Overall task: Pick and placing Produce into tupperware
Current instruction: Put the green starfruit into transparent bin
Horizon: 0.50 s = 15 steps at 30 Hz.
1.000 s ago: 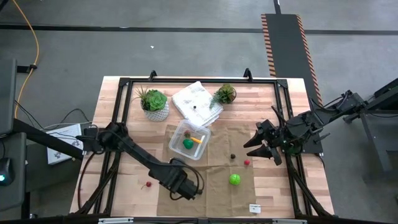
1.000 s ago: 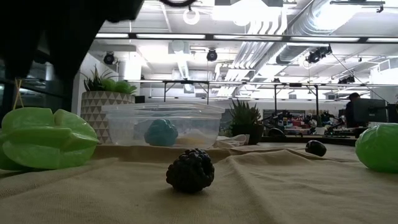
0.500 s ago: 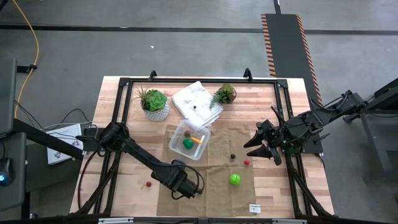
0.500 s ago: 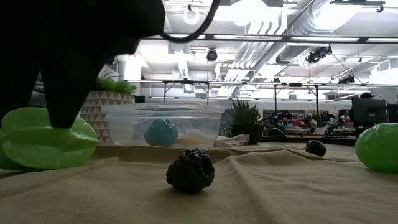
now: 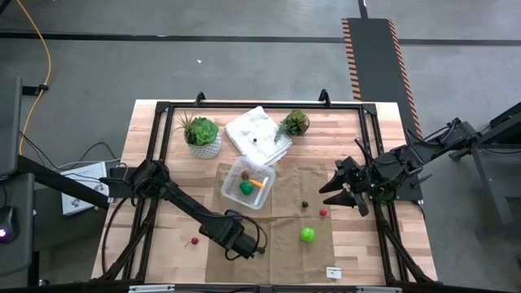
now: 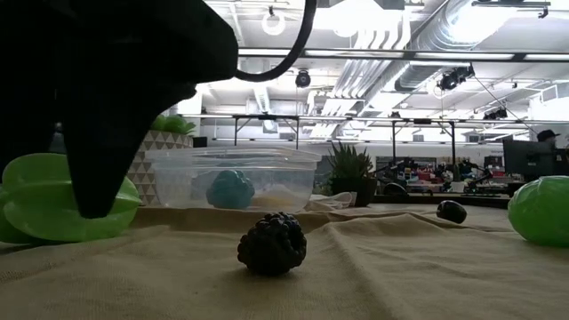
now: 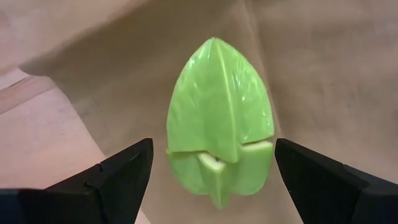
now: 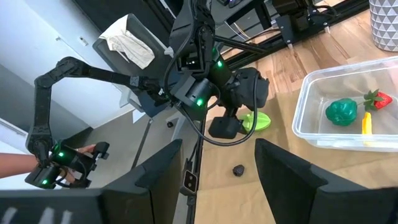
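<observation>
A bright green star fruit (image 7: 219, 124) lies on the tan cloth (image 7: 311, 56) near the table's front edge. My left gripper (image 7: 212, 149) points straight down over it, open, one finger on either side and neither touching. In the high view my left gripper (image 5: 236, 243) hides the fruit. In the low view it stands as a dark mass (image 6: 107, 107) before the star fruit (image 6: 36, 200). The clear tupperware (image 5: 248, 181) holds a green piece, a yellow one and a red one. My right gripper (image 5: 338, 189) waits open above the table's right side.
Loose on the cloth are a dark blackberry (image 6: 273, 243), a small dark piece (image 5: 304, 205), a red piece (image 5: 323, 213) and a round green one (image 5: 307, 235). A red piece (image 5: 194, 242) lies on bare wood. Two potted plants (image 5: 201, 134) (image 5: 295, 124) and a white towel (image 5: 256, 134) stand at the back.
My left gripper has come down toward the star fruit, staying open and pointing down; in the low view its dark bulk now covers part of the fruit. Nothing on the table has moved.
</observation>
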{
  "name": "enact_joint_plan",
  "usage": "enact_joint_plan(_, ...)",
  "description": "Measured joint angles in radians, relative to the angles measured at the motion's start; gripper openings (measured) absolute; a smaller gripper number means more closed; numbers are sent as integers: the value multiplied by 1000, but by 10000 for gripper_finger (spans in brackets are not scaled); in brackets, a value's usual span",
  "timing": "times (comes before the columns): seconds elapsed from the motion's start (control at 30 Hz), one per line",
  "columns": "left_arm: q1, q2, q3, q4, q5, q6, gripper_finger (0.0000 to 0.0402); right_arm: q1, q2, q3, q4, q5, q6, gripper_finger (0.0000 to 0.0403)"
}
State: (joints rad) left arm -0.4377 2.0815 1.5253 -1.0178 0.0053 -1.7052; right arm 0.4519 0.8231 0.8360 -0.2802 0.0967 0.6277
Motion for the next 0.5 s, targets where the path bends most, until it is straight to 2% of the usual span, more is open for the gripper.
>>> enact_joint_plan(0.5, 27, 0, 0, 32, -44, -2, 326, 0, 0, 0, 0, 0, 0, 190)
